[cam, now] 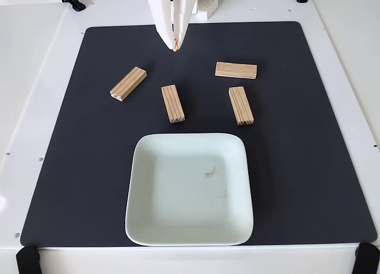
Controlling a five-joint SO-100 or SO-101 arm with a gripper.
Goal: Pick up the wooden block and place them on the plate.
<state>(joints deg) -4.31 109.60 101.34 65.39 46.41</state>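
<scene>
Nothing is sitting on the plate (pixel 189 191) yet, so the job looks like it is only just starting. The plate is lying at the near side of the dark mat (pixel 314 137), with just a faint smudge in its middle. All four wooden blocks are lying flat on the mat beyond the plate, and none of them is touching another. One wooden block (pixel 128 83) is lying slanted at the left. A second wooden block (pixel 173 104) is pointing toward the plate, just past its far rim. A third wooden block (pixel 241 105) is lying the same way on the right. The fourth wooden block (pixel 236 70) is lying sideways, farther back. The white tool (pixel 176 48) is hanging over the far part of the mat, with its fingers looking pressed together and holding nothing. All four blocks are still waiting to be moved. Nothing is standing between the blocks and the plate, so the way looks open. The white desk (pixel 35 78) is showing around the mat, and black clamps (pixel 27 260) are sitting at its near corners.
</scene>
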